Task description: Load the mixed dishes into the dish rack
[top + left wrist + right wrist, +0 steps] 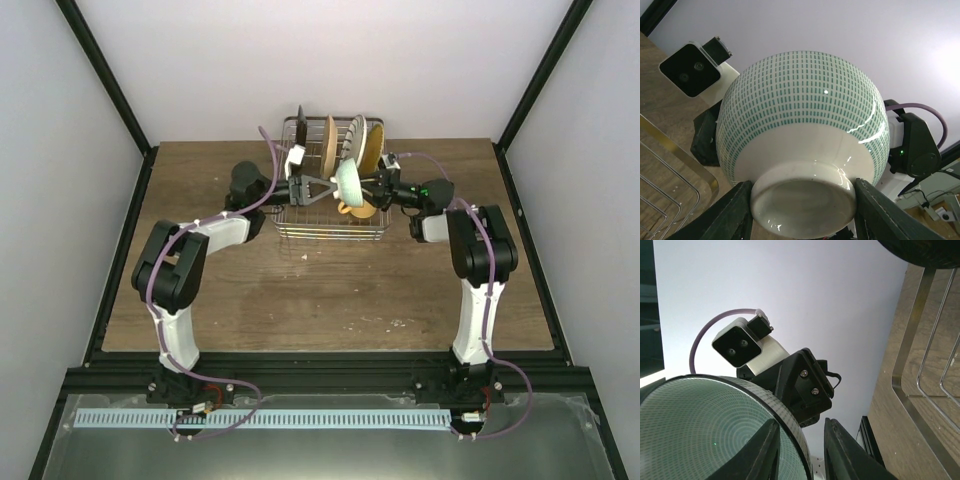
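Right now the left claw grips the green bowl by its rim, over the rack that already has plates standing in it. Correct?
Not the rim. The left claw grips the bowl by its foot; the left wrist view shows it clamped across the base ring. The bowl is over the rack, where plates already stand.

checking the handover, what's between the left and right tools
The bowl: in the top view it sits between left tool and right tool, over the rack.
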### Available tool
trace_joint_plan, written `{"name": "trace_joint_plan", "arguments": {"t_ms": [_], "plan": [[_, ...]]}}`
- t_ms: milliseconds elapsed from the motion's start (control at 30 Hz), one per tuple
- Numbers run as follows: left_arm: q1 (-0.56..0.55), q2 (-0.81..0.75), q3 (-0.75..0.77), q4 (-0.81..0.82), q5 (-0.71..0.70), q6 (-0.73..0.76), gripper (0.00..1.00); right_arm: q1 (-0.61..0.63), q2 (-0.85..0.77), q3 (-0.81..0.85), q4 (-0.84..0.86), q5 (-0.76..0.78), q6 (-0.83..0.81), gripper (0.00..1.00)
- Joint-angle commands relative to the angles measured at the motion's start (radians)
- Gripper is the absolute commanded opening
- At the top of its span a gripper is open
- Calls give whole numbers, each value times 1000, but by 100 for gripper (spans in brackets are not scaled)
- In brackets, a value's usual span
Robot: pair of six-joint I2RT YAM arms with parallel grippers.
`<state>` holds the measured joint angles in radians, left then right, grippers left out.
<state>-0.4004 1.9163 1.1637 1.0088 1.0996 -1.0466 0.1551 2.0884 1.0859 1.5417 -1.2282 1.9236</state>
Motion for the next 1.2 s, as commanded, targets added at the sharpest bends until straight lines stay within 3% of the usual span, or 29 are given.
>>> {"name": "trace_joint_plan", "arguments": {"t_ms": [0, 200, 333, 467, 733, 967, 1167], "plan": [[17, -63, -11, 116, 39, 8, 35, -28, 19, 16, 327, 40, 0, 24], [58, -70, -35, 101, 42, 25, 34, -65, -5, -9, 306, 12, -23, 24], [85, -84, -44, 0, 55, 101, 34, -96, -48, -38, 188, -35, -111, 25], [97, -94, -16, -265, 65, 316, 34, -117, -101, -57, 37, -83, -233, 24], [98, -115, 167, -979, -44, 806, 32, -141, -225, -57, -381, -142, -558, 25], [100, -99, 288, -1238, -142, 962, 30, -157, -301, -13, -796, -166, -865, 25], [100, -79, 394, -1417, -248, 1069, 30, -174, -338, -9, -909, -171, -952, 25]]}}
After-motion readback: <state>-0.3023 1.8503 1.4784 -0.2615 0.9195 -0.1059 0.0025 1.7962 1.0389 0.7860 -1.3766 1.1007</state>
